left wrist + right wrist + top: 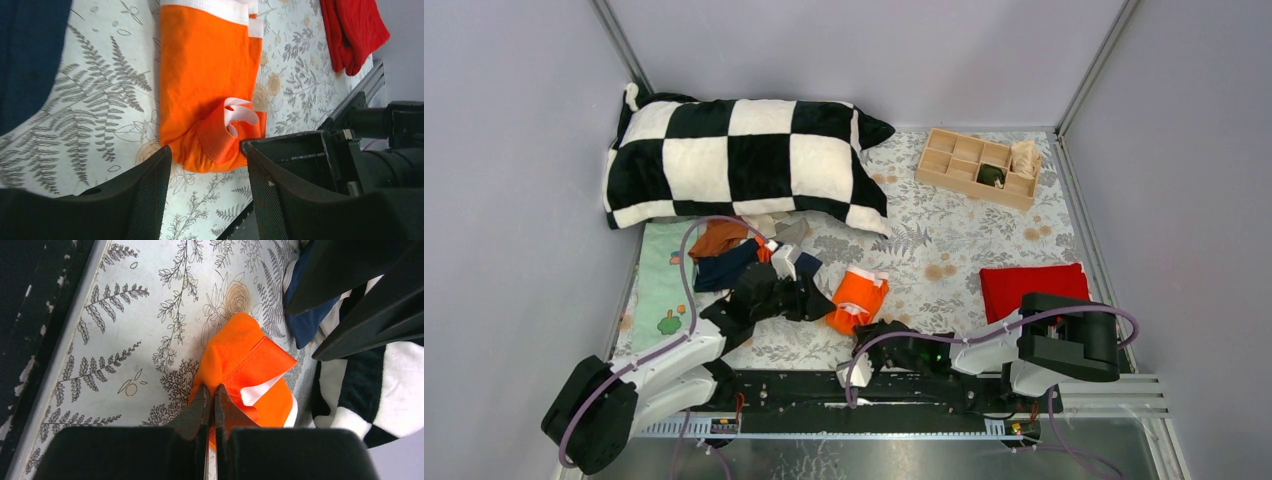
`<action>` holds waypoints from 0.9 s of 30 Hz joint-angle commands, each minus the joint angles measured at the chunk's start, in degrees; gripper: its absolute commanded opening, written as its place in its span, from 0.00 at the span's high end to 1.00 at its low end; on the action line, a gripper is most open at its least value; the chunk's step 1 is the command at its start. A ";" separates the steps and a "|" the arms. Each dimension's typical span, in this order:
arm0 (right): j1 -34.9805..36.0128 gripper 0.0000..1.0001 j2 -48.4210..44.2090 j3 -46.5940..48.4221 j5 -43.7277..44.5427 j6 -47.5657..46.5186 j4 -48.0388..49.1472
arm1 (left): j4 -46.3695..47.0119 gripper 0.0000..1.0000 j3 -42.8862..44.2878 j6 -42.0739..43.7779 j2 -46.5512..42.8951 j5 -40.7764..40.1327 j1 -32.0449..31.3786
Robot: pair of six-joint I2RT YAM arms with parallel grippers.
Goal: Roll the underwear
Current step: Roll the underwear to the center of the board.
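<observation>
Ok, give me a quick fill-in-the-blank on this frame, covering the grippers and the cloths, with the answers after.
1. The left gripper is ___, its fingers apart and facing the orange briefs.
2. The right gripper is ___, its tips at the edge of the same briefs.
3. The red cloth lies on the robot's ___ side.
Missing words: open; shut; right.

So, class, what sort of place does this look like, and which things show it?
Probably a mock bed corner inside a robot test booth: a checked pillow lies at the back of a floral sheet, with a heap of underwear in front of it, all between plain grey walls.
</observation>
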 commanded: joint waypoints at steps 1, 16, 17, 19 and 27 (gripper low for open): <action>0.46 1.00 -1.77 -0.67 -1.78 5.95 3.93 | 3.94 0.38 -0.59 -0.56 1.43 1.65 -1.40; -3.49 1.00 -0.78 -1.74 -6.93 30.87 16.39 | 2.52 0.38 3.90 -0.36 1.74 -2.30 -1.48; -4.21 1.00 -0.78 -1.78 -7.54 32.10 17.03 | 2.23 0.37 4.09 -0.27 1.54 -2.57 -1.49; -5.67 1.00 -0.77 -1.95 -8.98 34.66 18.83 | 1.87 0.37 4.52 -0.02 1.44 -2.83 -1.48; -11.77 1.00 -0.21 -2.24 -15.37 47.97 21.65 | 0.81 0.37 5.46 0.69 2.59 -3.50 -1.48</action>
